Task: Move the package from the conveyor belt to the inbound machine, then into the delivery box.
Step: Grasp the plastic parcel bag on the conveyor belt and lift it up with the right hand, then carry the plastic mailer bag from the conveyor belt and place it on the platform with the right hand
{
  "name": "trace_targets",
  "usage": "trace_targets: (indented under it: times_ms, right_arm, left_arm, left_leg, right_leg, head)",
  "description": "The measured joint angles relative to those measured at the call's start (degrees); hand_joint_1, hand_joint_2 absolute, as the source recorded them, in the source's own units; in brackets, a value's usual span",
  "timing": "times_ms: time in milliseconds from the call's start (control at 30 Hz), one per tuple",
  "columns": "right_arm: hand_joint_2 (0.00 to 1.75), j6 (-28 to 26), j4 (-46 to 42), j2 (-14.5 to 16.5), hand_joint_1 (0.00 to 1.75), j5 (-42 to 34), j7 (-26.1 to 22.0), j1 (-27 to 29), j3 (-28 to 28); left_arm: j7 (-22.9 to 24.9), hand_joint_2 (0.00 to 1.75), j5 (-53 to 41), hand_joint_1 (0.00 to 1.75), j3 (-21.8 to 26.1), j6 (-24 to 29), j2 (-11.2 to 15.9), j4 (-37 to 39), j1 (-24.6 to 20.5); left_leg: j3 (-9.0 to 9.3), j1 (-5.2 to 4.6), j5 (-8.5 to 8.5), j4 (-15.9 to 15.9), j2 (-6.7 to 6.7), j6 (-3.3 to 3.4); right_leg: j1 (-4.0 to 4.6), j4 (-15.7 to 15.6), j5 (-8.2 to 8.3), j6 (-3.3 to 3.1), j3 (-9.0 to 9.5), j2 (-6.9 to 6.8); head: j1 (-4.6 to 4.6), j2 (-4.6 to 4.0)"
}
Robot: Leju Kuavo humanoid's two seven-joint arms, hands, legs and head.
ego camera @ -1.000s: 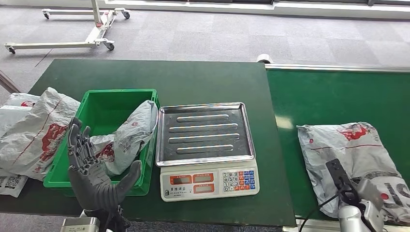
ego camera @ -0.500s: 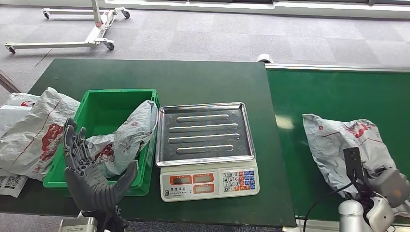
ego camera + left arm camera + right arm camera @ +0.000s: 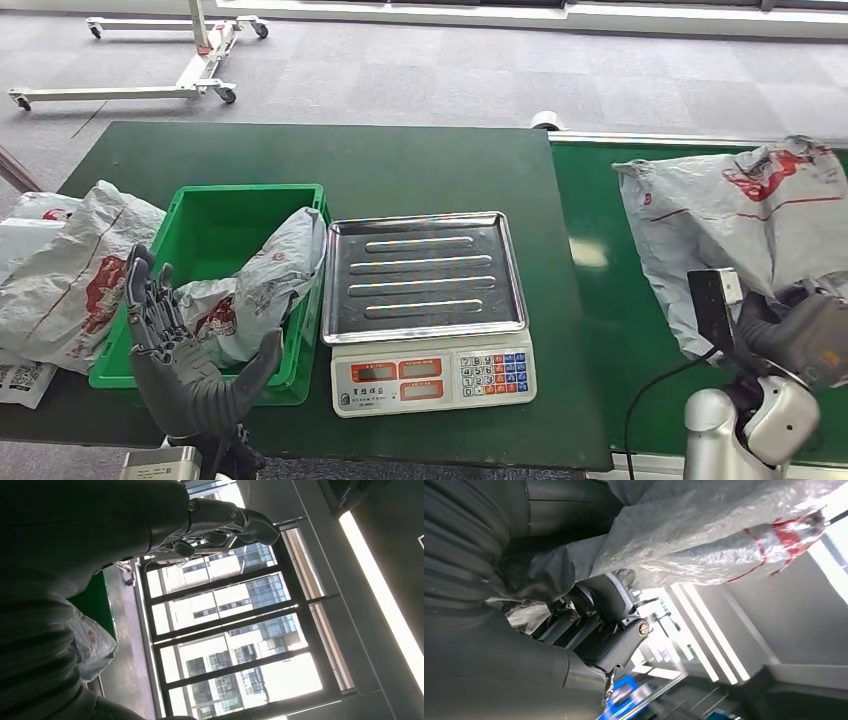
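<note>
The package (image 3: pixel 740 215) is a grey, crinkled plastic mailer with a red printed figure and thin red lines on it; the printing is too small and creased to read. It hangs lifted above the green conveyor belt (image 3: pixel 610 200), its lower edge bunched in the right hand (image 3: pixel 800 335), whose fingers are closed on the plastic; the right wrist view shows the same wrinkled grey film with red marks pulled tight against that hand. The left hand (image 3: pixel 185 355) stands upright at the near edge of the table (image 3: pixel 420 165), fingers spread apart and holding nothing, just in front of the green delivery box (image 3: pixel 215 225). Another grey mailer (image 3: pixel 265 280) with red print lies draped over the box's right wall. More grey mailers (image 3: pixel 65 265) sit on the table left of the box, one showing a label too small to read. Between box and belt is the scale (image 3: pixel 425 305), with a ribbed steel tray, three red displays whose digits I can't make out, and a keypad with white, blue and red keys.
</note>
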Motion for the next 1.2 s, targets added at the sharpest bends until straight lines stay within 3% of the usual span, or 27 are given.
trace_targets:
  times_ms: [200, 467, 933, 1200]
  right_arm:
    - [1.75, 8.7, -4.6, 0.6, 1.75, -1.5, -4.9, 2.1, 14.7]
    - [1.75, 11.0, -6.0, -0.3, 1.75, -4.9, -7.7, 4.5, 30.2]
    - [1.75, 9.7, -5.9, -4.0, 1.75, -8.4, -7.9, 4.8, 36.7]
    - [1.75, 14.2, -5.0, -5.7, 1.75, -14.9, -11.8, 4.6, 40.3]
  left_arm:
    - [0.0, 1.75, 0.9, 0.00, 0.0, 1.3, 0.2, 0.1, -0.1]
    - [0.0, 1.75, 1.7, 0.00, -0.6, 3.5, 1.1, 0.9, -0.2]
    - [0.0, 1.75, 3.0, 0.00, -3.3, 7.4, 3.3, 2.2, -0.8]
    - [0.0, 1.75, 3.6, 0.00, -4.5, 8.0, 4.6, 3.0, -1.4]
  left_leg:
    - [0.03, 0.02, 0.02, 0.0, 0.00, -0.03]
    - [0.01, 0.02, 0.02, 0.0, 0.00, -0.04]
    - [0.02, 0.01, 0.00, 0.0, 0.00, -0.02]
    - [0.00, 0.01, 0.00, 0.0, -0.01, -0.02]
  right_leg:
    - [0.04, 0.0, -0.03, -0.04, -0.03, 0.00]
    - [0.02, 0.0, -0.05, -0.05, -0.04, 0.01]
    - [0.02, 0.0, -0.04, -0.05, -0.04, 0.01]
    - [0.02, 0.0, -0.05, -0.05, -0.04, 0.01]
  head:
    - [-0.01, 0.00]
    - [-0.01, 0.00]
    - [-0.01, 0.00]
    - [-0.01, -0.01]
